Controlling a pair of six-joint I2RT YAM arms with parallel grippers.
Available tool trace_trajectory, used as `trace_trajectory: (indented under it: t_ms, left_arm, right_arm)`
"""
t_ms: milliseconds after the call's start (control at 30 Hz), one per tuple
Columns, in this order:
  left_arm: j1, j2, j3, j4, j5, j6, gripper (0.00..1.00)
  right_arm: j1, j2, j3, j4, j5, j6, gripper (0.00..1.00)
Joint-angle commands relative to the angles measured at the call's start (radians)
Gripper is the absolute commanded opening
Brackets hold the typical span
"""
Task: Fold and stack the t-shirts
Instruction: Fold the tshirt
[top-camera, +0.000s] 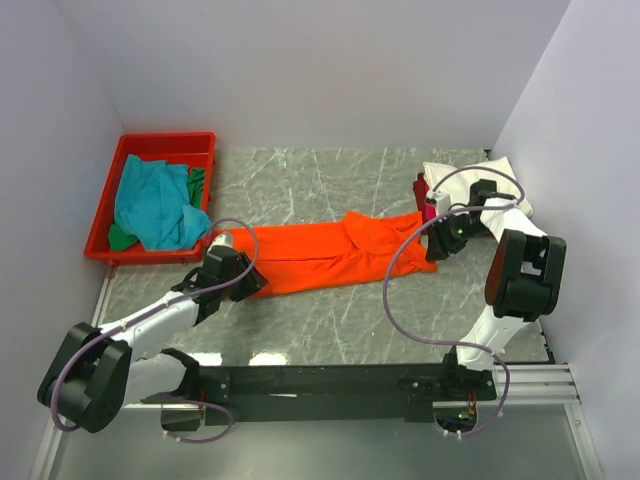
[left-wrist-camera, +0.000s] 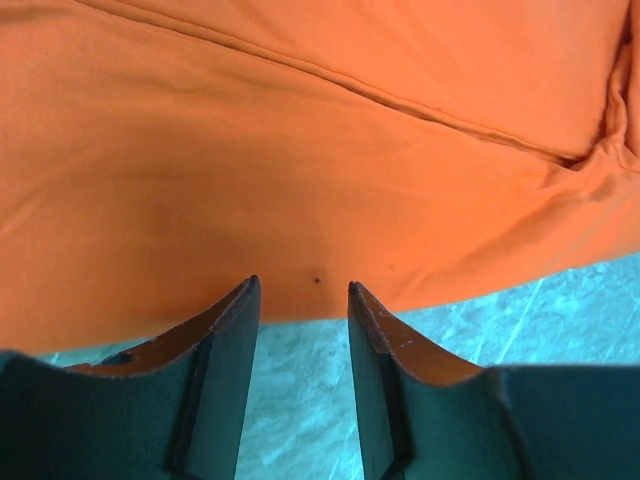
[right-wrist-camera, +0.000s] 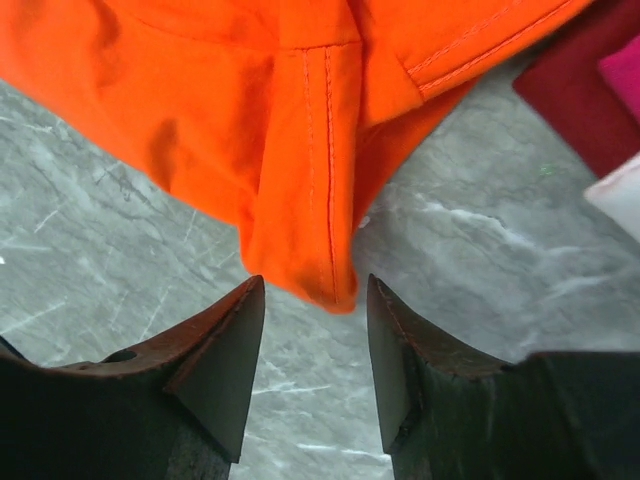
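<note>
The bright orange t-shirt (top-camera: 320, 255) lies stretched left to right across the marble table. My left gripper (top-camera: 243, 280) is open at its left end, the shirt's edge (left-wrist-camera: 300, 200) just past the fingertips. My right gripper (top-camera: 432, 245) is open at its right end, a seamed corner of the orange shirt (right-wrist-camera: 310, 200) hanging between the fingertips. Teal (top-camera: 152, 205) and green (top-camera: 197, 182) shirts lie in the red tray. A white shirt (top-camera: 450, 178) and a magenta-red one (top-camera: 422, 190) lie at the back right, also in the right wrist view (right-wrist-camera: 580, 95).
The red plastic tray (top-camera: 170, 145) stands at the back left by the wall. White walls close in on the left, back and right. The black rail with the arm bases (top-camera: 330, 382) runs along the near edge.
</note>
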Motion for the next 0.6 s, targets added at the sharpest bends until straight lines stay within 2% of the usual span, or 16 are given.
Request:
trace_trajectory:
  t_ms: [0, 67, 167, 300, 400, 567]
  left_arm:
    - [-0.003, 0.034, 0.023, 0.077, -0.028, 0.011, 0.46]
    - [-0.003, 0.071, 0.029, 0.085, -0.031, 0.011, 0.46]
    - [-0.003, 0.111, 0.040, 0.096, -0.040, 0.014, 0.46]
    - [-0.003, 0.183, 0.033, 0.102, -0.057, 0.002, 0.43]
    - [-0.003, 0.217, 0.020, 0.096, -0.054, -0.017, 0.39]
    - [-0.003, 0.168, -0.042, 0.065, -0.077, -0.049, 0.34]
  right_arm:
    - [-0.004, 0.008, 0.032, -0.002, -0.055, 0.015, 0.52]
    - [-0.004, 0.020, 0.025, -0.001, -0.060, 0.011, 0.50]
    - [-0.007, 0.038, 0.023, -0.021, -0.060, -0.007, 0.38]
    - [-0.020, 0.029, -0.003, -0.030, -0.040, -0.032, 0.14]
    - [-0.053, -0.002, -0.038, -0.030, -0.016, -0.052, 0.00]
    - [-0.146, -0.054, -0.086, -0.044, 0.007, -0.110, 0.00]
